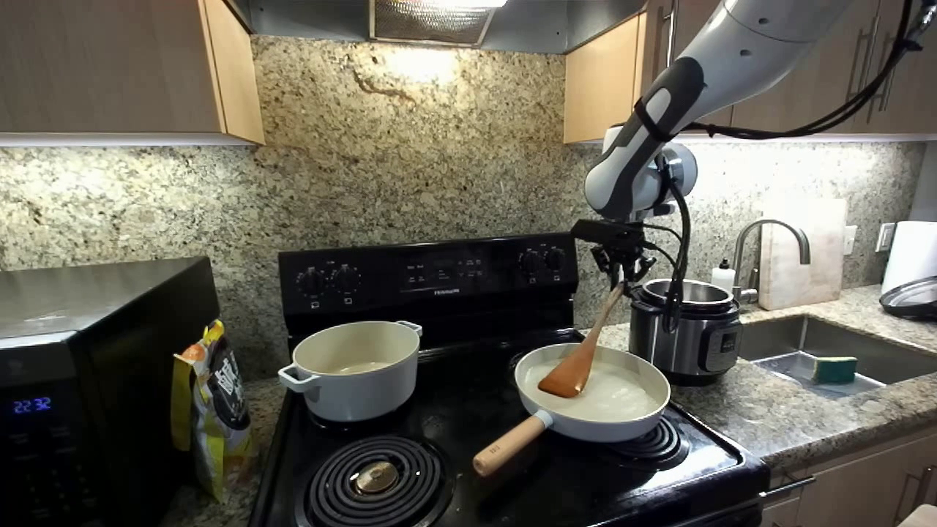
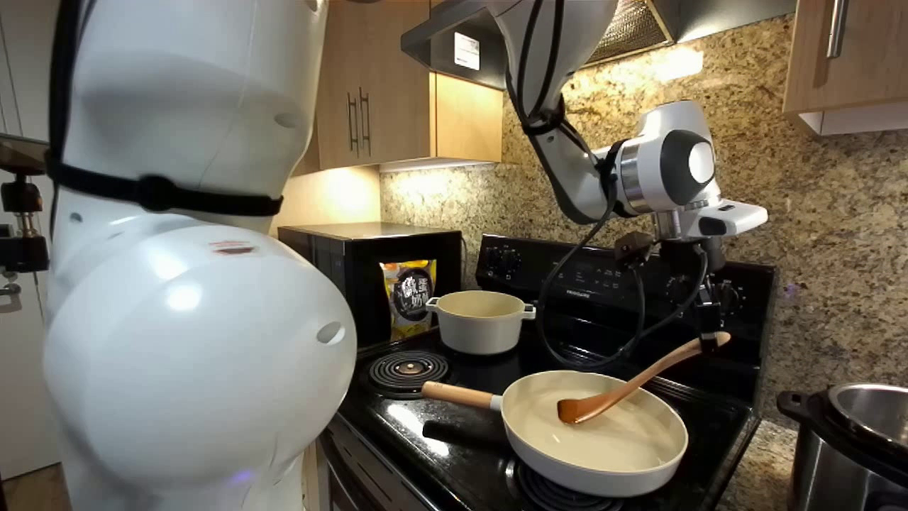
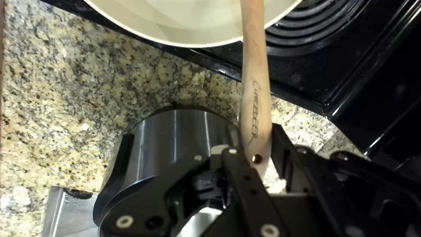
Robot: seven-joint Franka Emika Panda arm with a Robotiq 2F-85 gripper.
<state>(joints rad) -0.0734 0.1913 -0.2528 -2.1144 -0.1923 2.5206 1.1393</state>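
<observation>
My jaws grip the spatula [image 2: 642, 379] at its upper end, its blade [image 1: 565, 379] inside the pan [image 2: 631, 451]. Held so far back, it could twist loose if the blade catches; my pushing hard sideways might skid the pan.

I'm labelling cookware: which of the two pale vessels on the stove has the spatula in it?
The frying pan with the long wooden handle: the spatula's blade is inside it; none shows in the two-handled pot.
</observation>
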